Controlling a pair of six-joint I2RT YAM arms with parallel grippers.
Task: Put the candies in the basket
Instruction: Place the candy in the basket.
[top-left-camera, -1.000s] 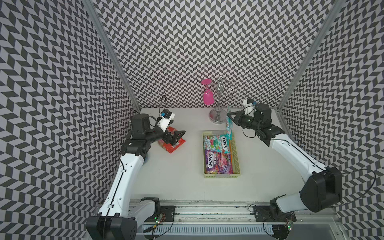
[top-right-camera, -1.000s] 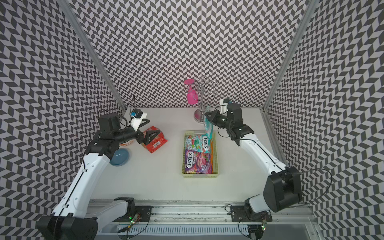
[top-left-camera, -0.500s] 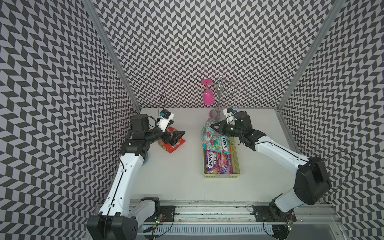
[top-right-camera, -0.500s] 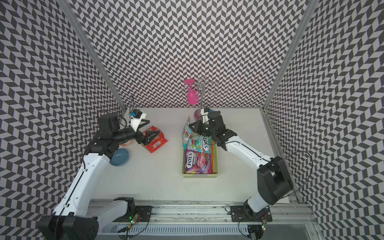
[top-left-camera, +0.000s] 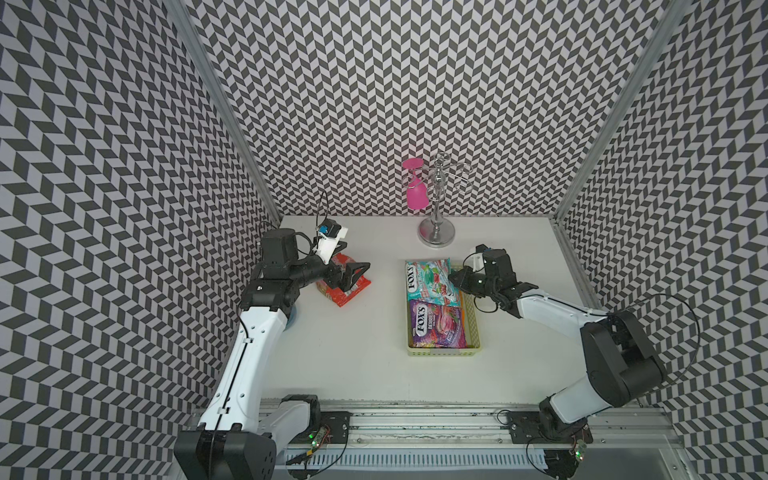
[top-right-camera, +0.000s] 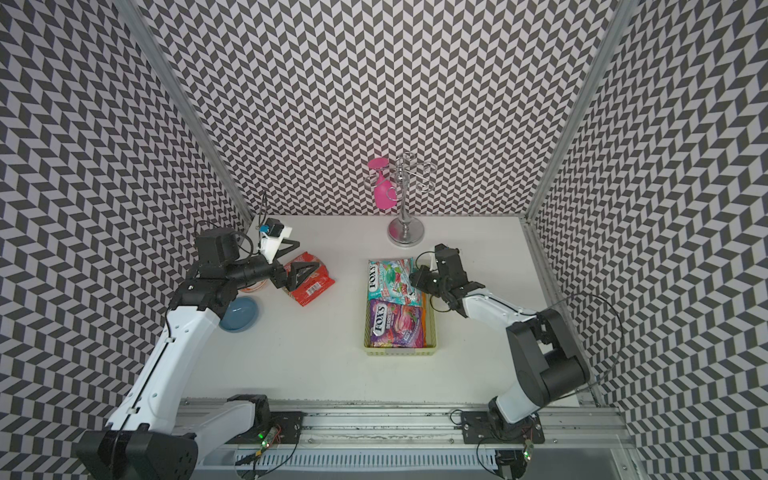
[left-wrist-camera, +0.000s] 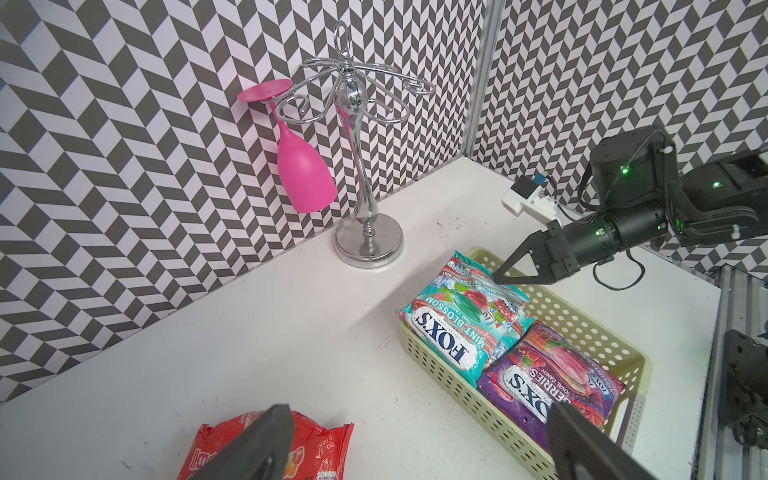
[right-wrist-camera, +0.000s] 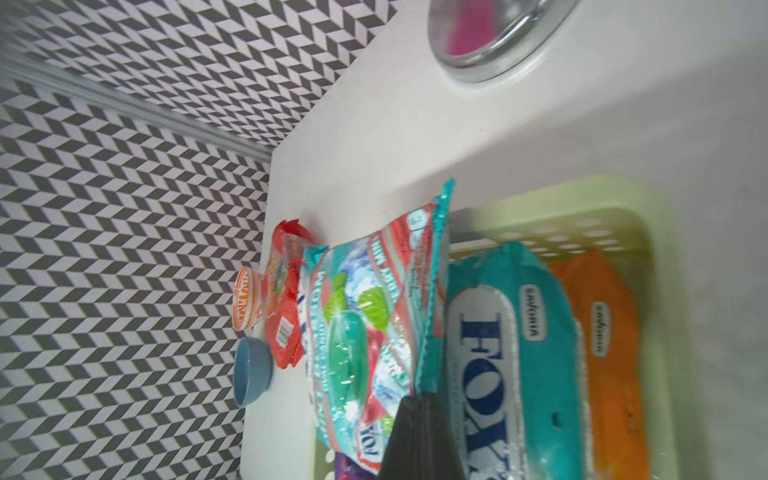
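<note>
The pale green basket (top-left-camera: 444, 353) (top-right-camera: 399, 351) stands mid-table with several candies in it. A purple bag (top-left-camera: 436, 328) fills its near half. A teal bag (top-left-camera: 428, 276) (left-wrist-camera: 457, 320) lies across its far half, over another teal bag (right-wrist-camera: 498, 332) and an orange one (right-wrist-camera: 606, 353). My right gripper (top-left-camera: 453, 277) (right-wrist-camera: 419, 409) is shut on the right edge of that top teal bag (right-wrist-camera: 365, 324). A red bag (top-left-camera: 347, 296) (left-wrist-camera: 324, 449) lies on the table to the left. My left gripper (top-left-camera: 358, 277) (left-wrist-camera: 419, 411) hovers open high above it, touching nothing.
A chrome glass stand (top-left-camera: 436, 232) with a hanging pink glass (top-left-camera: 417, 195) is at the back, just behind the basket. A blue bowl (top-right-camera: 239, 313) and an orange-patterned bowl (right-wrist-camera: 245, 305) sit at the far left under my left arm.
My right gripper came down, carrying the teal bag from upright beside the basket to flat over its far half. The left arm barely moved.
</note>
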